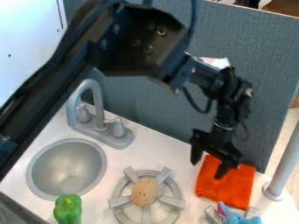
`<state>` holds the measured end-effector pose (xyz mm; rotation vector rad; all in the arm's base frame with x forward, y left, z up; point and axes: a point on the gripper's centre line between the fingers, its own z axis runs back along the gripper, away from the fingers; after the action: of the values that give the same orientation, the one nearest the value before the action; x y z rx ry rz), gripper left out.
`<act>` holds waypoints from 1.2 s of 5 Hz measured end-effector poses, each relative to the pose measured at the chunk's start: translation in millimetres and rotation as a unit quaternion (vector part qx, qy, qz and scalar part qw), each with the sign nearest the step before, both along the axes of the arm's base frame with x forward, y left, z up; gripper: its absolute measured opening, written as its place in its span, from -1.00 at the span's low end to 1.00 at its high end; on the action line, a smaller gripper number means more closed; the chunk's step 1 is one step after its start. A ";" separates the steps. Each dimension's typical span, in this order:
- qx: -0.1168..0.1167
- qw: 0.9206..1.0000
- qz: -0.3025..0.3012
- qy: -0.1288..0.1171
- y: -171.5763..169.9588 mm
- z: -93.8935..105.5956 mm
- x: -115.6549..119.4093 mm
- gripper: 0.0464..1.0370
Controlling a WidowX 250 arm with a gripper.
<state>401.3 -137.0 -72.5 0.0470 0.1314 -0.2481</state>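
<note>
The black gripper (209,166) hangs at the right of the counter, its two fingers spread apart, so it is open. One fingertip is over the orange cloth (225,189); the other is by the cloth's upper left edge, over the white counter. Nothing shows between them. The cloth lies folded on the counter, partly covered by the gripper. Whether the fingers touch it, I cannot tell.
A burner (121,202) bears a tan, speckled oval object (144,192). To the left are a round sink (67,168), a grey faucet (96,111) and a green pepper (68,210). A blue toy (238,218) and a grey post (285,164) stand at the right; a grey panel (158,113) lies behind.
</note>
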 end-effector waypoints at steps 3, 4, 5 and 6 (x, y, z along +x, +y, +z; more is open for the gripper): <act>-0.009 0.999 -0.038 -0.003 -44.4 -39.3 4.2 0.93; 0.010 1.000 -0.023 -0.009 -45.9 -40.8 8.4 0.93; 0.024 1.000 -0.012 -0.008 -42.6 -42.3 6.2 0.93; 0.057 0.998 -0.010 0.000 -29.4 -39.9 -7.7 0.93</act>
<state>393.5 -166.5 -112.4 0.1611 0.1456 -0.2613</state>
